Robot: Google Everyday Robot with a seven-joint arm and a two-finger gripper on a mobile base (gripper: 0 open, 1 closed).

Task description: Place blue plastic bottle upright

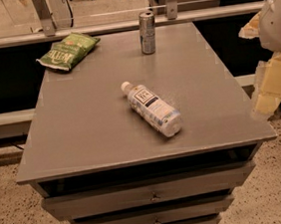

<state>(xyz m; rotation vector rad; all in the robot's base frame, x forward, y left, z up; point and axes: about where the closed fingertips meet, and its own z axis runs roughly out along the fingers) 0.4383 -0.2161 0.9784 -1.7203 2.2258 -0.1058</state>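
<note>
Found the blue plastic bottle lying on its side near the middle of the bench, a little toward 4 o'clock of centre, white cap pointing to 11 o'clock and base to 5 o'clock. Not yet stood upright.

Saw the claw out at 3 o'clock, beyond the bench's right edge, well apart from the bottle and touching nothing on the bench. Saw it spread wide.

Noted a silver can standing upright at 12 o'clock near the back edge, and a green crisp bag at 10 o'clock, both well apart from the bottle.

Judged rolling the chief hazard: round body, axis along 11 to 5, so likely to trundle toward 2 or 8 o'clock at any sideways nudge from a claw arriving from 3 o'clock. Feared also a slip on thin, slick plastic under too light a squeeze, or a buckled wall under too hard a one. Reckoned a grasp close to the cap apt to leave the far end swinging, and so to bring the base down crooked. Expected a topple on release from any tilt, given a tall body on a narrow base, with the front edge at 6 o'clock not far from the base end. Counted the can a lesser risk, open only to a careless sweep along the back.
</note>
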